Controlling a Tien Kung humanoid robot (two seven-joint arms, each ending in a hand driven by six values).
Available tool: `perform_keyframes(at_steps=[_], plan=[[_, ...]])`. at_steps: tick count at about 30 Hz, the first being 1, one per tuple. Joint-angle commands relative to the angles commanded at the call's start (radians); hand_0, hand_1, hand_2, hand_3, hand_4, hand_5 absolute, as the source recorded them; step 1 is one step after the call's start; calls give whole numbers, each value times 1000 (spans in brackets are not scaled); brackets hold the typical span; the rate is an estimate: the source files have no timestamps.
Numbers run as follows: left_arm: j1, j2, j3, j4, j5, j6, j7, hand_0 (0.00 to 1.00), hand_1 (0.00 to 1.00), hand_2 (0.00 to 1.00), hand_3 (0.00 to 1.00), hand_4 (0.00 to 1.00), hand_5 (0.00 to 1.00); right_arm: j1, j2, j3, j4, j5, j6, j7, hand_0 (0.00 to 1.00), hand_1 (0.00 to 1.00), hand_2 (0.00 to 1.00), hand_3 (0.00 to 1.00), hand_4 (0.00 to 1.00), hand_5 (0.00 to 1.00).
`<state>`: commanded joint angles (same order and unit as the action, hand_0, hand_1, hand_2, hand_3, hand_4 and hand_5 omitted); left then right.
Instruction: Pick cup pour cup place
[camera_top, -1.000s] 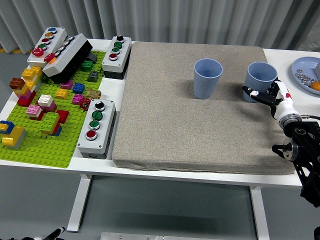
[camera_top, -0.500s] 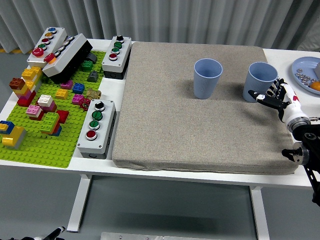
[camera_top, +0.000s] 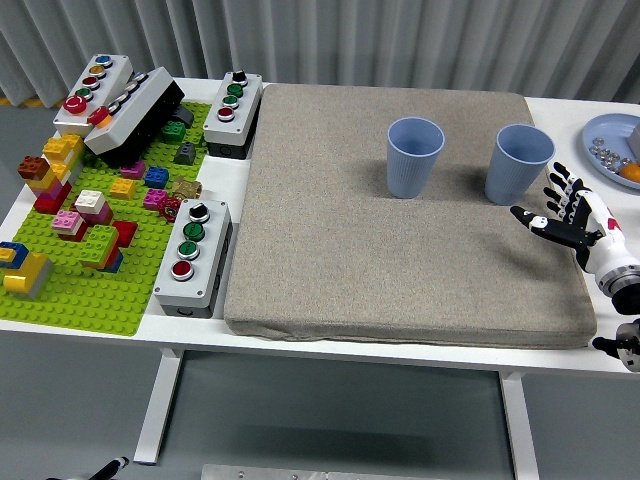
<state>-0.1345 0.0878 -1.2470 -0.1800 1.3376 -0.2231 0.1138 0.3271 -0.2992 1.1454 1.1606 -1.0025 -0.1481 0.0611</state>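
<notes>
Taking the grey mat (camera_top: 400, 210) as the landmark, the table to the left of it was crowded. A green brick baseplate (camera_top: 90, 270) lay well off the mat's left edge, scattered with coloured bricks, and button boxes (camera_top: 195, 255) stood between the plate and the mat, one of them just beside its left edge.

On the mat itself, toward its far side, stood two blue cups, both upright and apart from each other: the left cup (camera_top: 414, 157) near the mat's middle, the right cup (camera_top: 518, 163) near its far right corner. Beyond the mat's right edge a blue plate (camera_top: 605, 135) showed at the table's end.

The right hand (camera_top: 575, 215) hung over the mat's right edge, just on the near side of the right cup, not touching it. Its fingers (camera_top: 558, 190) were spread wide and held nothing. Only a fingertip of the left hand was in sight.

I judged the cup already set down. The risk from here was plain: an open hand drawing away to the right could nudge the light cup and tip it, or drag it toward the mat's right edge, if a finger caught it.
</notes>
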Motion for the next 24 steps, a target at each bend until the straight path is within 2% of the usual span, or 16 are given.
perform_keyframes(at_steps=[5,14,18,19,24], plan=[[3,2,-2,0,3,-1,1,836,845,919,813,639,998,-16,-8,12,35,-3,-1,-1,988,963,998,998,874,281],[5,1,-1,0,1,0,1,838,845,918,812,638,998,16,-3,47,11,2,-14,4,988,950,998,995,868,288],[4,2,-3,0,-4,4,-2,838,845,918,812,638,998,94,-34,90,9,13,-53,12,988,950,998,995,868,288],[4,2,-3,0,-4,4,-2,838,847,920,812,638,998,105,-38,94,10,15,-60,14,959,913,976,928,845,312],[2,10,-5,0,-3,5,-2,838,847,920,812,638,998,222,-88,139,15,71,-120,36,959,913,976,928,845,312]])
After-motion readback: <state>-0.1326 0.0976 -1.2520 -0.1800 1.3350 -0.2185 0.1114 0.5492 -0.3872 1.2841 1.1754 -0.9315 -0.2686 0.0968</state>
